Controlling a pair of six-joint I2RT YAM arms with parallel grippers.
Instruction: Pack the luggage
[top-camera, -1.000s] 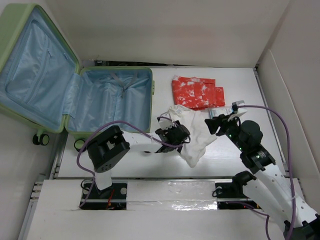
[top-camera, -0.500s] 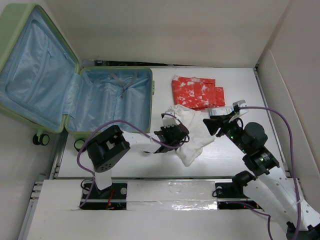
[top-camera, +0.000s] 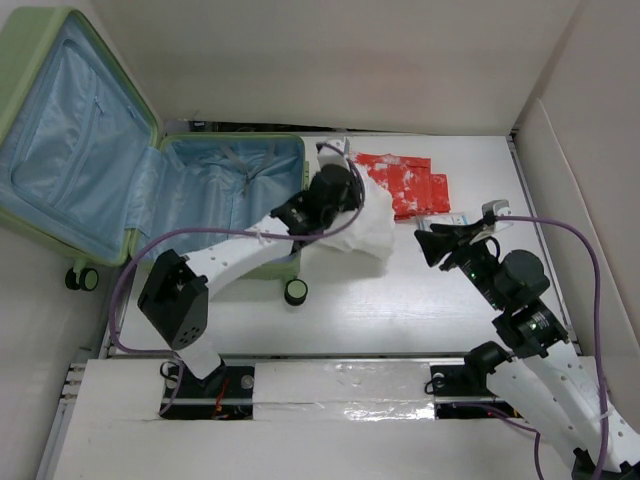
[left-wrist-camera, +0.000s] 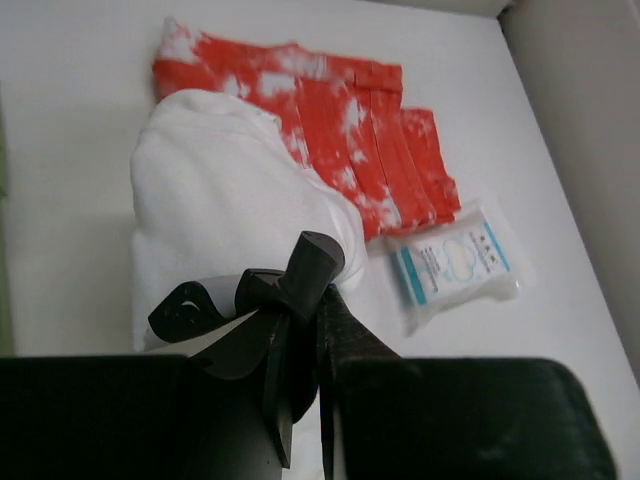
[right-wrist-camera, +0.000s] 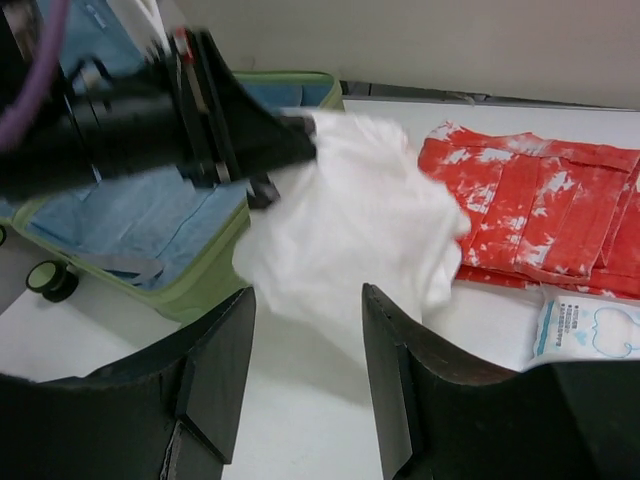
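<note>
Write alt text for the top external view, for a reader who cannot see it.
The left gripper, shut on a white garment, holds it at the right edge of the open pale green luggage. A folded red patterned cloth lies just beyond, and the right gripper hovers open nearby.

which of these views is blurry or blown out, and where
Right wrist view: the left tool and the white cloth it pinches are smeared with motion blur, while the red cloth looks sharper. Left wrist view: the white cloth is nearly washed out, with few folds readable. Top view: sharp overall, with glare on the shiny tape strip by the arm bases.
</note>
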